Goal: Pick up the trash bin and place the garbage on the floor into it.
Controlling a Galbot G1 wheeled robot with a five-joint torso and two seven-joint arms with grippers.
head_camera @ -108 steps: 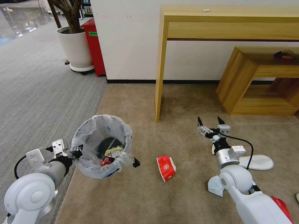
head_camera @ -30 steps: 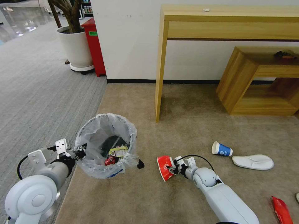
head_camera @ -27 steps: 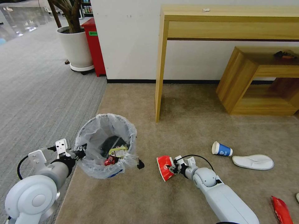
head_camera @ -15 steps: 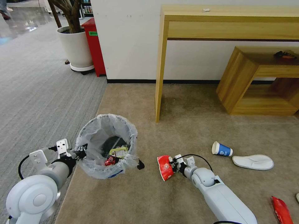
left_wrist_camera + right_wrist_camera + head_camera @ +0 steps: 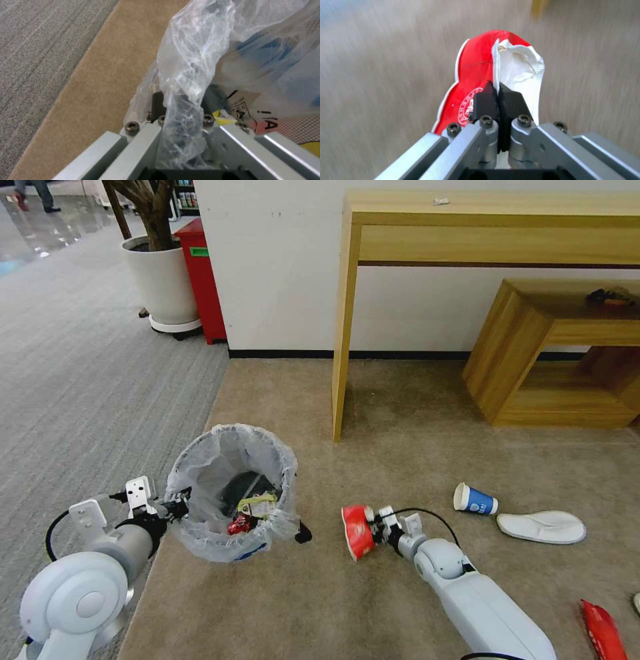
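From the left wrist view I can't make out the left gripper's fingertips (image 5: 180,110), because the bin's crinkled plastic bag (image 5: 190,65) is bunched over them. The carpet (image 5: 380,75) behind the red cup (image 5: 471,82) is smeared with blur. In the head view a red wrapper (image 5: 603,628) runs off the bottom edge, and the small dark things (image 5: 610,297) on the low wooden shelf (image 5: 533,323) are too small to tell.
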